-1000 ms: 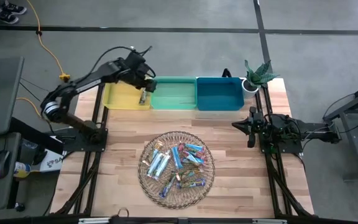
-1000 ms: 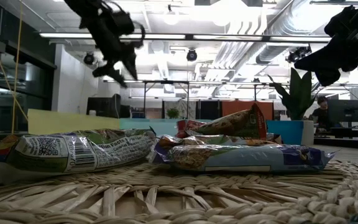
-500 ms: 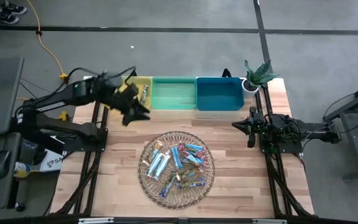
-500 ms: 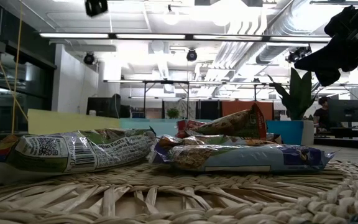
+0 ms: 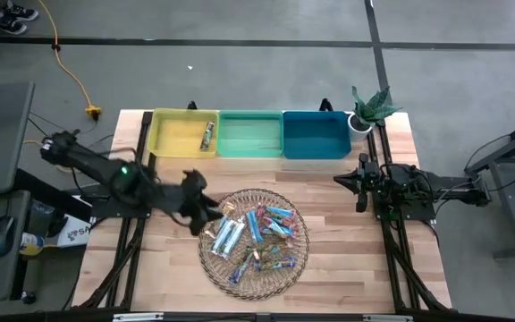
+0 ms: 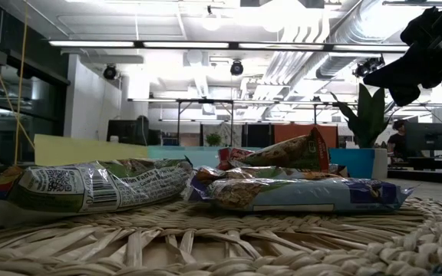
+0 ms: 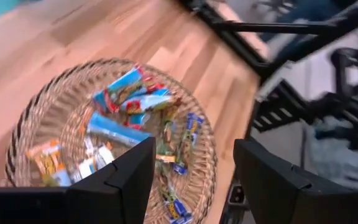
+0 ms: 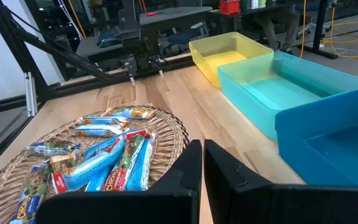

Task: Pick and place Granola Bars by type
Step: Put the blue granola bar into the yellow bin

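Overhead, wicker tray (image 5: 211, 264) heaped with Granola Bars (image 5: 256, 237), left end effector (image 5: 202, 207) open, empty.

Wrapped granola bars (image 6: 298, 193) on wicker tray (image 6: 206, 245), dark right arm (image 6: 424, 50) at upper right.

Motion blur smears the left claw (image 5: 206, 207) at the round wicker tray's (image 5: 211, 259) left rim. The small wrapped bar (image 5: 206, 135) in the yellow plastic bin (image 5: 173, 136) is too small to type.

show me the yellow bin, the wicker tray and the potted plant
yellow bin (image 5: 175, 136), high view, small wrapped bar inside.
wicker tray (image 5: 211, 260), high view, woven rim.
potted plant (image 5: 371, 104), high view, leaves.
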You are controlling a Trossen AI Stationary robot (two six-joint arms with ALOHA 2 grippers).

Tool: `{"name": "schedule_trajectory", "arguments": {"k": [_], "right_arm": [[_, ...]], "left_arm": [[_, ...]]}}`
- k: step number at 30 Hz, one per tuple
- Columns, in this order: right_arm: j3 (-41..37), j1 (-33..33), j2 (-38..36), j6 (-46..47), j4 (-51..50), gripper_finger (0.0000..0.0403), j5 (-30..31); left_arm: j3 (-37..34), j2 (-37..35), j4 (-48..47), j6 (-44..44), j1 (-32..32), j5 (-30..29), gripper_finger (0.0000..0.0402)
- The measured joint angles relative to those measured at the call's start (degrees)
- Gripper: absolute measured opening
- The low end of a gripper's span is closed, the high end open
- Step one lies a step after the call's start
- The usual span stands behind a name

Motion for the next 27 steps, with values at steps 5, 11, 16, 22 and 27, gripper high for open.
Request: {"name": "schedule_trajectory", "arguments": {"k": [5,11,16,22,27], "right_arm": [[-0.01,0.02,0.00,0.00,0.00,0.0000,0.00],[0.00,0.00,-0.02,0.00,0.00,0.0000,-0.02],[0.00,0.00,0.00,0.00,0.00,0.0000,0.00],[0.00,0.00,0.00,0.00,0.00,0.0000,0.00],[-0.01,0.01,0.00,0.00,0.00,0.0000,0.00]], "left_arm": [[0.00,7.81,0.35,-11.47,-2.73,-2.19,0.0214],[-0.03,16.76,4.76,-17.28,-1.59,6.33,0.0214],[1.74,21.33,7.32,-17.55,-1.44,10.46,0.0213],[10.51,27.67,-2.04,-17.41,-1.42,10.58,0.0213],[19.21,35.10,-13.98,-17.54,-1.44,10.67,0.0213]]}}
